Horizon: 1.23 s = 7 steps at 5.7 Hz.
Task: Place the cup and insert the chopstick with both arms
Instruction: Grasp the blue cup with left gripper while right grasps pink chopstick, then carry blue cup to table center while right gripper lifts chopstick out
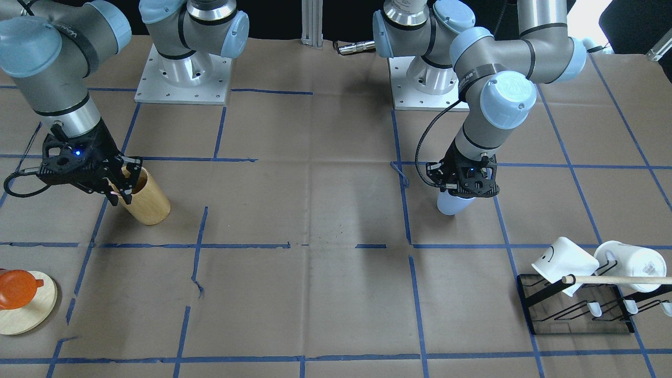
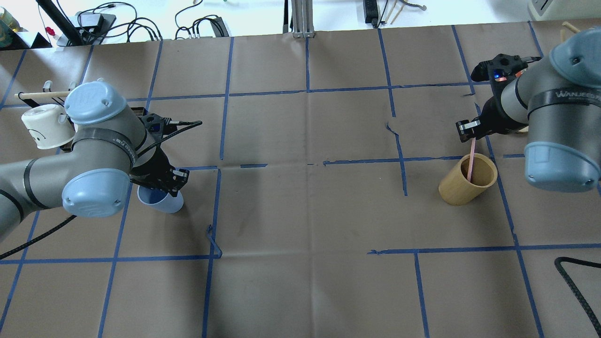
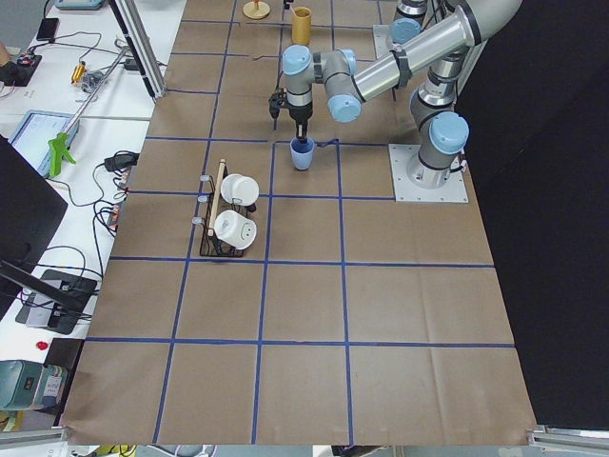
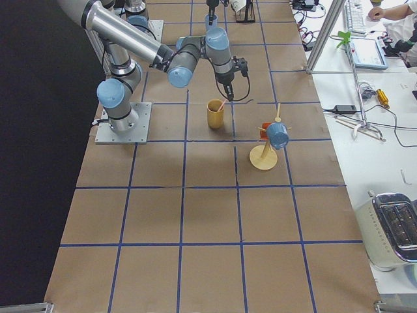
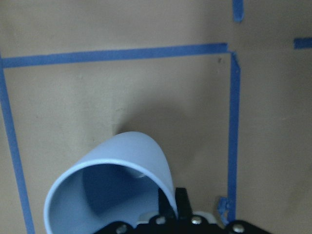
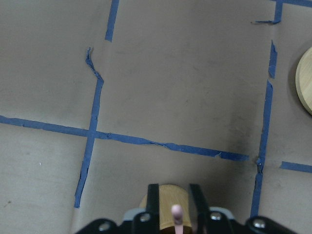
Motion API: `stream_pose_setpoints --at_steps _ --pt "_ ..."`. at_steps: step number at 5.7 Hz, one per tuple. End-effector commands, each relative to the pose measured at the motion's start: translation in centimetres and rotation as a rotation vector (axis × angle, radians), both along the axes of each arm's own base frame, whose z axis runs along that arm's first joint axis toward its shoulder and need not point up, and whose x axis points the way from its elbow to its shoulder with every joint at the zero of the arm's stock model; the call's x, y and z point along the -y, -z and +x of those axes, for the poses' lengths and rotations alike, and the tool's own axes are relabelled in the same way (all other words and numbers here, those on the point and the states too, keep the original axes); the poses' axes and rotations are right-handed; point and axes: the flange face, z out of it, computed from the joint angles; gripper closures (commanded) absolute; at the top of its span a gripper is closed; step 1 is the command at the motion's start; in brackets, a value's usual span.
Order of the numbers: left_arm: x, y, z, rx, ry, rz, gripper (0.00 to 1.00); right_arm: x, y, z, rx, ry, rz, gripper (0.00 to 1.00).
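My left gripper [image 2: 165, 182] is shut on the rim of the pale blue cup [image 2: 162, 203], which tilts just above or on the paper at the table's left side. It also shows in the front view [image 1: 450, 206] and fills the lower part of the left wrist view [image 5: 109, 187], with one finger [image 5: 181, 204] at its rim. My right gripper [image 2: 469, 130] is closing on a thin pink chopstick [image 2: 470, 164], whose lower end is inside the tan wooden holder [image 2: 465, 185]. In the right wrist view the chopstick's top [image 6: 176, 213] sits between the fingers above the holder [image 6: 168, 195].
A black rack [image 1: 577, 310] with two white mugs [image 1: 564, 258] and a long wooden rod [image 1: 619, 280] stands near my left arm. A round wooden stand [image 1: 29, 310] with an orange cup [image 1: 16, 287] is beyond the holder. Blue tape lines cross the brown paper.
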Motion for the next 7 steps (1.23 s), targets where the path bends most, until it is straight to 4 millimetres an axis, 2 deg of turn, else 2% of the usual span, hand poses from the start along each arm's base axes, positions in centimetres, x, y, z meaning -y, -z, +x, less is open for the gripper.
stream_pose_setpoints --at_steps 1,2,3,4,5,6,7 --pt "2.2 -3.1 -9.1 -0.022 -0.107 -0.012 1.00 0.1 -1.8 0.0 -0.004 0.001 -0.007 0.92" --pt "3.8 -3.1 -16.3 -0.040 -0.206 -0.020 1.00 0.6 -4.1 0.0 0.000 0.003 -0.002 0.92" --pt "5.3 -2.2 -23.4 -0.061 -0.287 -0.014 1.00 1.5 -8.0 0.0 0.008 0.006 0.022 0.92" --pt "6.6 -1.0 -30.1 -0.089 -0.318 -0.042 1.00 2.2 -12.9 0.0 0.022 0.020 0.064 0.92" --pt "7.1 1.5 -34.0 -0.084 -0.314 -0.052 1.00 2.4 -17.0 0.9 0.039 0.054 0.101 0.92" --pt "6.8 2.5 -34.3 -0.079 -0.294 -0.047 1.00 2.3 -19.9 3.9 0.061 0.114 0.143 0.91" --pt "7.0 1.7 -33.9 -0.063 -0.282 -0.074 1.00 3.1 -20.8 7.3 0.032 0.143 0.164 0.92"
